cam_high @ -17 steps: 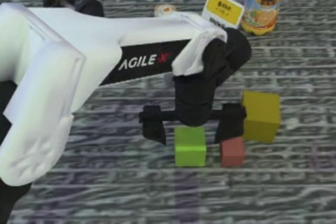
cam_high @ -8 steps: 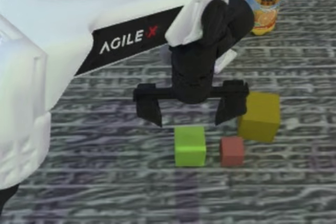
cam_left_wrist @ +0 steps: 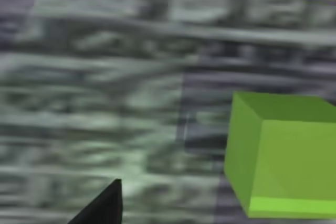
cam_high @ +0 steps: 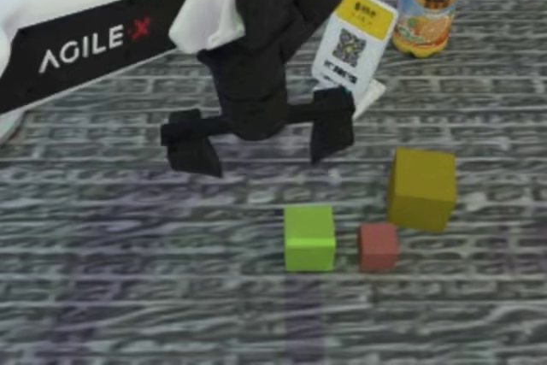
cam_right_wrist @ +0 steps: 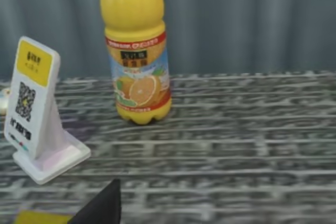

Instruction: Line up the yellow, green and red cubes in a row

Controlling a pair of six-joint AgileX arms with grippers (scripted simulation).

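The lime green cube (cam_high: 309,238) rests on the table near the middle. The small red cube (cam_high: 378,246) sits just to its right, with a narrow gap between them. To the right of that, and slightly farther back, stands the large yellow cube (cam_high: 421,188). My left gripper (cam_high: 262,138) hangs open and empty above the table, behind and to the left of the green cube. The left wrist view shows the green cube (cam_left_wrist: 283,153) and one dark fingertip (cam_left_wrist: 107,208). My right arm is outside the top view. Its wrist view shows one fingertip (cam_right_wrist: 102,205) set wide, holding nothing.
An orange juice bottle (cam_high: 434,2) stands at the back right. A white QR-code stand (cam_high: 352,40) stands left of it, partly behind my left wrist. The right wrist view shows the same bottle (cam_right_wrist: 137,56) and stand (cam_right_wrist: 37,114) before a grey curtain.
My left gripper, open throughout, has risen from around the green cube and moved back and to the left. The three cubes have not moved.
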